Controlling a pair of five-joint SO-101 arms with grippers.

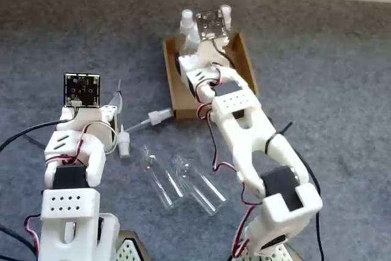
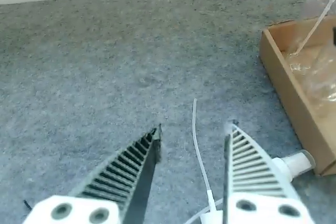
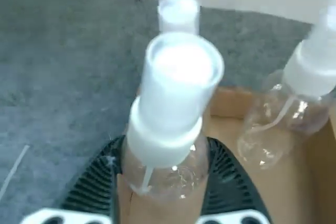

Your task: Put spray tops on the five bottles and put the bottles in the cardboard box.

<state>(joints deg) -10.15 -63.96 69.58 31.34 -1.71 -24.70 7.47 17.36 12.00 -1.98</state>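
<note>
Lying nearest my bases: two clear uncapped plastic bottles (image 1: 160, 181) (image 1: 198, 186), side by side on the grey carpeted surface (image 1: 330, 90). My left fingers (image 2: 131, 161) are open, with a white spray top's dip tube (image 2: 199, 161) between them. A second loose spray top (image 1: 160, 115) lies just beside the brown cardboard box (image 1: 172, 84). My right fingers (image 3: 226, 177) grip a capped clear bottle (image 3: 176, 103) over the box. Another capped bottle (image 3: 294, 93) is inside the box beyond.

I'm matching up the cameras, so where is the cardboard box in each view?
High view: cardboard box at upper centre, beneath the right arm.
Left wrist view: its side wall beyond the left gripper.
Right wrist view: its wall behind the gripped bottle.
Shared: loose spray top at its corner.
</note>
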